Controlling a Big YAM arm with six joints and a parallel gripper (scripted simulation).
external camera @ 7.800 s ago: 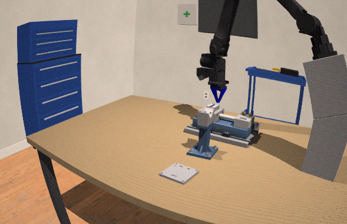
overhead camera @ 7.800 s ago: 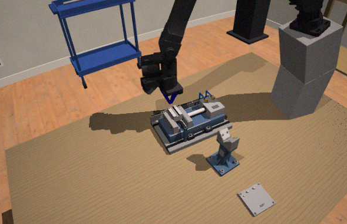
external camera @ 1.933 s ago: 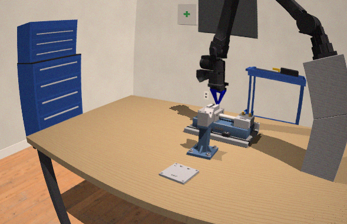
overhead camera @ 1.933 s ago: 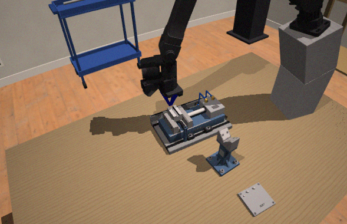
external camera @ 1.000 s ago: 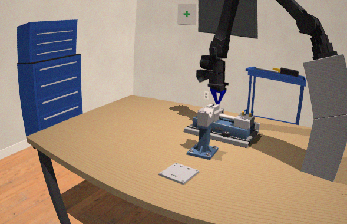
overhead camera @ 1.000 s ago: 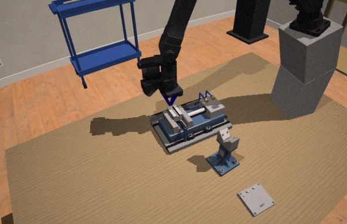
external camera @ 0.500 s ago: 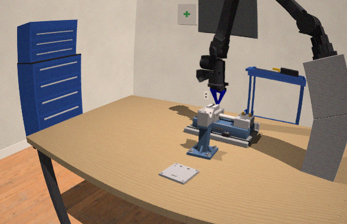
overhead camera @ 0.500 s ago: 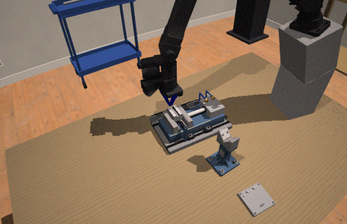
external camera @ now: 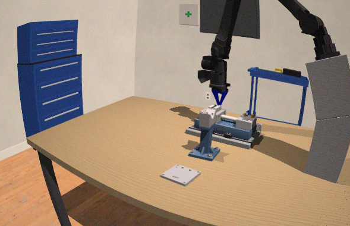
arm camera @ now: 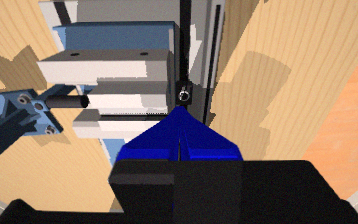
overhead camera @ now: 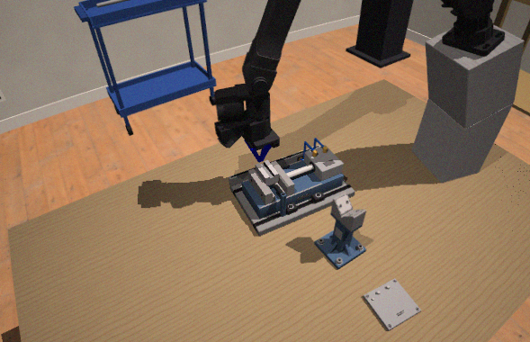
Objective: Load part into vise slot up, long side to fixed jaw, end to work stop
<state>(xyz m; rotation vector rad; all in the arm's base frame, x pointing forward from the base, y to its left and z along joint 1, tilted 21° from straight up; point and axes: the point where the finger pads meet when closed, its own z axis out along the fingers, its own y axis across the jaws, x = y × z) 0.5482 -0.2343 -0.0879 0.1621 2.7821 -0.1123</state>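
The grey block point(overhead camera: 266, 174) point(arm camera: 127, 102) lies lengthwise between the vise jaws. A dark lengthwise line shows on its top in the top view, apparently the slot facing up. The fixed jaw point(overhead camera: 262, 188) point(arm camera: 100, 71) stands close alongside; contact is hard to judge. The work stop point(arm camera: 67, 101) has its tip at or very near the block's left end in the wrist view. The moving jaw point(overhead camera: 285, 182) is on the cylinder's rod side. My gripper point(overhead camera: 260, 160) point(external camera: 219, 104) point(arm camera: 179, 112) is shut and empty, its tips by the block's far end, opposite the work stop.
The V-block point(overhead camera: 348, 215) point(external camera: 207, 119) stands empty on its blue post in front of the vise. The infeed plate point(overhead camera: 392, 306) point(external camera: 180, 175) is empty. The air cylinder point(overhead camera: 326, 167) point(external camera: 246, 122) with blue hoses sits at the vise's other end.
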